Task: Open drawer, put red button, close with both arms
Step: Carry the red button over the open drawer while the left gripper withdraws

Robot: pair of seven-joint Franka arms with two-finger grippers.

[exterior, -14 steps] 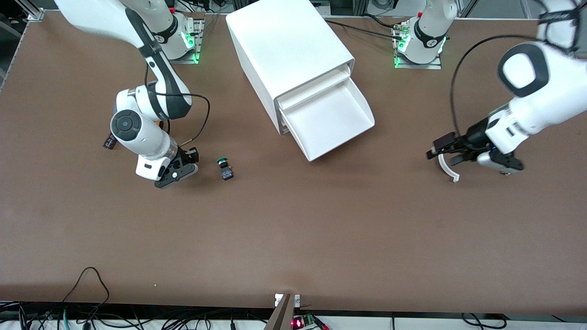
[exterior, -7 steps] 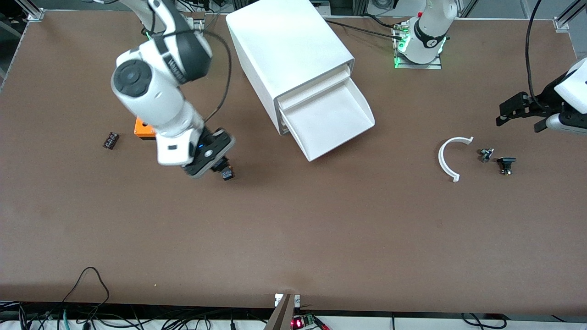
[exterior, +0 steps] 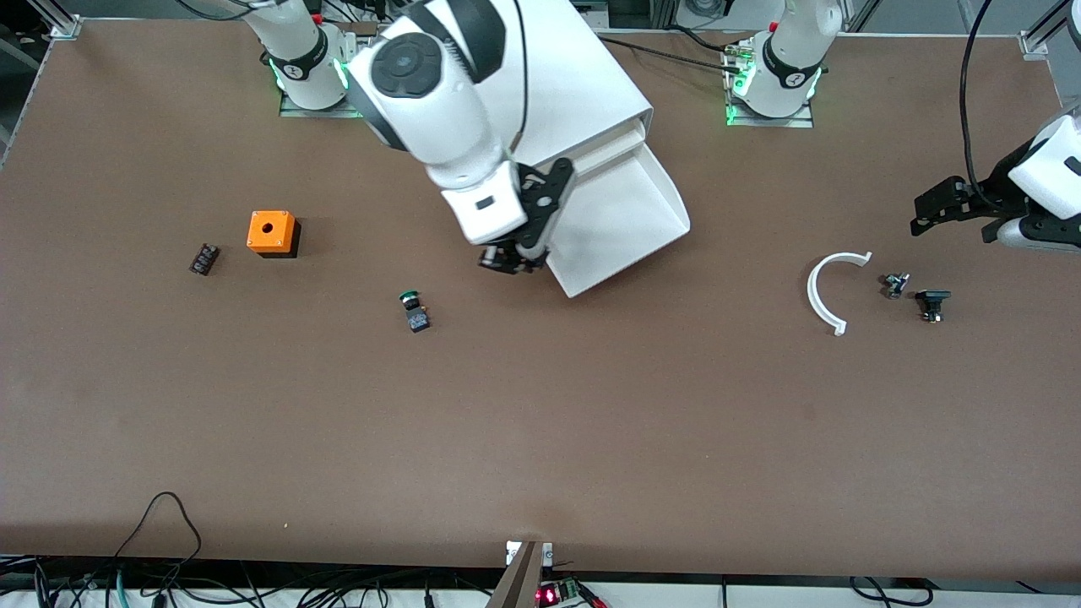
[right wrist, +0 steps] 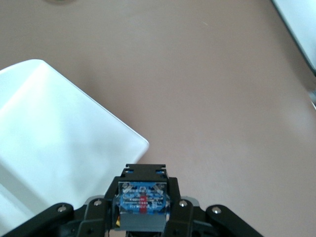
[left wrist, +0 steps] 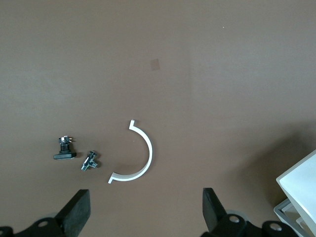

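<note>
Gripping the red button [right wrist: 142, 205] underside-up, right gripper [exterior: 509, 256] hangs beside drawer [exterior: 621, 215].

The drawer [exterior: 621, 215] was plain white, the table [exterior: 540, 422] matte brown, the box [exterior: 271, 232] orange, 1 button [exterior: 410, 296] green-capped, and the curved strip [exterior: 823, 291] white.

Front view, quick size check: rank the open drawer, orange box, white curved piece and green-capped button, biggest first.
1. drawer
2. white curved piece
3. orange box, looks close in size to the curved piece, so unsure
4. green-capped button
</note>
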